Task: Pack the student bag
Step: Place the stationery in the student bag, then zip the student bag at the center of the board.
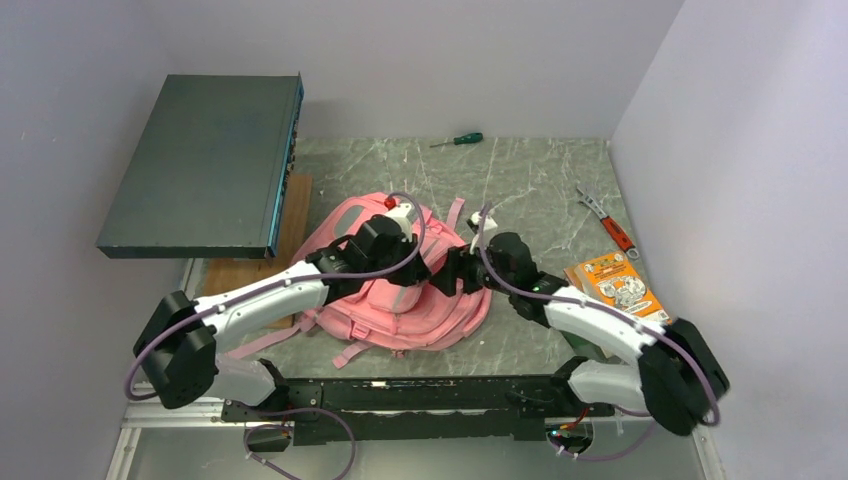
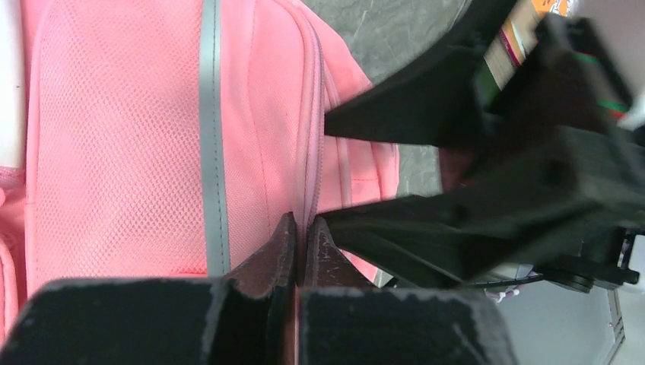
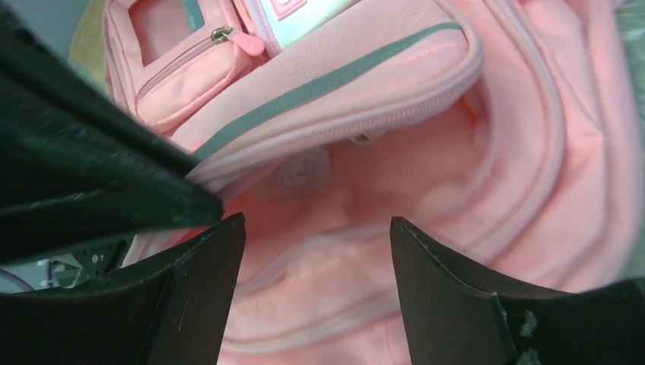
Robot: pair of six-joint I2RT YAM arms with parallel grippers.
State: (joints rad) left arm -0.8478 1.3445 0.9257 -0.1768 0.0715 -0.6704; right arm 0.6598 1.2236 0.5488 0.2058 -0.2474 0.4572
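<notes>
The student bag [image 1: 400, 305], a soft pink backpack with grey trim, lies flat in the middle of the table. My left gripper [image 1: 408, 278] is on its front. In the left wrist view its jaws [image 2: 300, 224] are shut, and the bag's [image 2: 114, 152] zipper seam runs between the tips. My right gripper [image 1: 452, 272] is just right of it, open. In the right wrist view the right gripper [image 3: 316, 228] hovers over the gaping main opening of the bag [image 3: 494, 152], with nothing between the fingers. A grey-trimmed front pocket [image 3: 335, 76] shows above.
An orange booklet [image 1: 615, 285] lies right of the bag by the right arm. A red-handled wrench [image 1: 608, 224] lies beyond it. A green screwdriver [image 1: 458, 140] is at the back. A dark flat box [image 1: 205, 165] rests on a wooden board [image 1: 255, 260] at the left.
</notes>
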